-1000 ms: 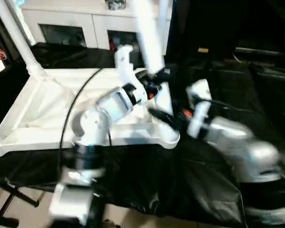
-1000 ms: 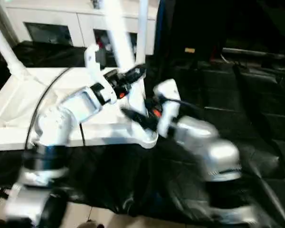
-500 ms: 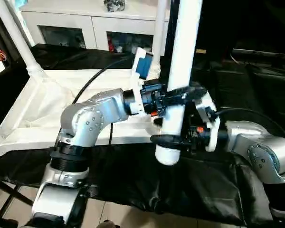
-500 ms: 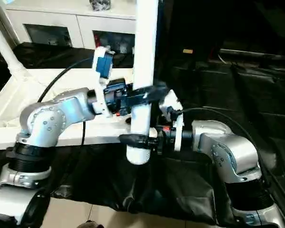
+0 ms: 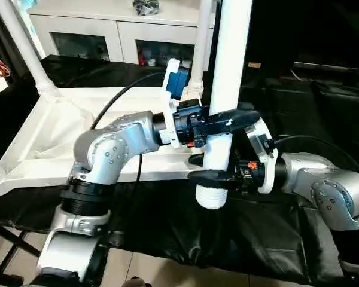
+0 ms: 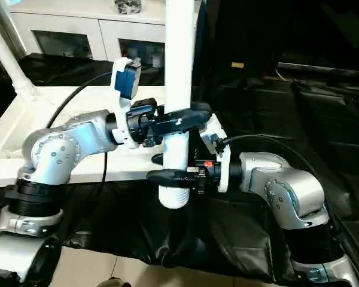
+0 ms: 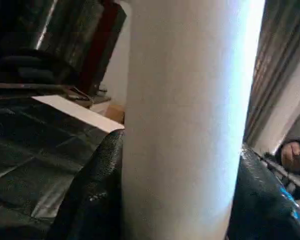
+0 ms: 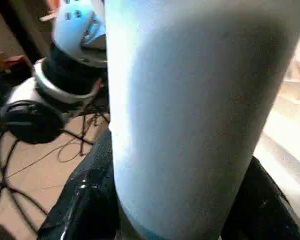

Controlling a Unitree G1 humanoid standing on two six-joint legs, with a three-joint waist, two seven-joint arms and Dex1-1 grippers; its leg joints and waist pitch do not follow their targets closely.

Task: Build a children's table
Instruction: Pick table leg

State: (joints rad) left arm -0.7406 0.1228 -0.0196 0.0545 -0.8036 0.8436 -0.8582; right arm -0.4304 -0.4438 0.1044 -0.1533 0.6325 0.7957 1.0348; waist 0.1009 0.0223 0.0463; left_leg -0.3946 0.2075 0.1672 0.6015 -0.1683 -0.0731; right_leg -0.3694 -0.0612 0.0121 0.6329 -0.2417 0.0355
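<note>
From my head camera I see the white table leg standing upright, just in front of the near right corner of the upside-down tabletop on the black worktop. My left gripper has its fingers clamped on the leg, and my right gripper clamps it lower down, near its bottom end. Two more legs stand up from the tabletop's far corners.

In my left wrist camera the leg sits between dark fingers.

In my right wrist camera the leg sits close between the fingers.
</note>
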